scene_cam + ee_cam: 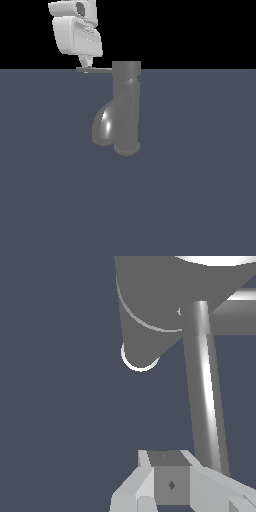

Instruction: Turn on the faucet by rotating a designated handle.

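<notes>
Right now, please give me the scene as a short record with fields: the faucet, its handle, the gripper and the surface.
faucet: grey glossy metal faucet, upright cylinder with a flared base and a thick spout curving down
handle: thin round grey metal lever, sticking out level from the top cap toward the exterior view's left
gripper: white gripper, fingertips at the handle's outer end; contact and jaw state cannot be told
surface: flat dark blue-grey floor

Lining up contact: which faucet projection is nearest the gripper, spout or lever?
The handle, the thin round lever at the top cap, directly under the gripper; the spout curves lower.
</notes>
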You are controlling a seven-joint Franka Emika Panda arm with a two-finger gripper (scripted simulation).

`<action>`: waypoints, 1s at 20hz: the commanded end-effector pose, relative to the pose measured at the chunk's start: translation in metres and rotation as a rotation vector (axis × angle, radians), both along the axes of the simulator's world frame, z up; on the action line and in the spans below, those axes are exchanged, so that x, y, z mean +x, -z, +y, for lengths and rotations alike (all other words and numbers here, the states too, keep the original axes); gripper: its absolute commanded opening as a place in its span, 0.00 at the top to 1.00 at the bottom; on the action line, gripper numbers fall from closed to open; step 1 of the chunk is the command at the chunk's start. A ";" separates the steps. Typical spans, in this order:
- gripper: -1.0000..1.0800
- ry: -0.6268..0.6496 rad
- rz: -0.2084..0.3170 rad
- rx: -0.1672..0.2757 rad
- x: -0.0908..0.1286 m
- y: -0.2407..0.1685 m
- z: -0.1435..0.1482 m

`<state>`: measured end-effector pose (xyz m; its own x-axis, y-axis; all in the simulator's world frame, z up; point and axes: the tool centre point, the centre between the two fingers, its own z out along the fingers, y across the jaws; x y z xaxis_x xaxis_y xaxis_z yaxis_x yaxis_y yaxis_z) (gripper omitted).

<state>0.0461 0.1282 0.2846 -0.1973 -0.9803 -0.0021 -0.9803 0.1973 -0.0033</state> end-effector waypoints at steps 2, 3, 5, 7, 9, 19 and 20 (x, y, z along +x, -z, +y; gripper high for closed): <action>1.00 0.001 0.004 -0.001 -0.011 0.000 0.000; 1.00 0.001 0.004 -0.001 -0.014 0.000 0.001; 1.00 0.001 0.004 -0.001 -0.020 0.000 0.001; 1.00 0.001 0.004 -0.001 -0.025 0.000 0.002; 1.00 0.001 0.004 -0.001 -0.031 0.000 0.003; 1.00 0.001 0.004 -0.001 -0.059 0.000 0.006; 1.00 0.001 0.004 -0.001 -0.062 0.000 0.007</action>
<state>-0.0088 0.1309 0.2846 -0.2047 -0.9788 -0.0013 -0.9788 0.2047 -0.0036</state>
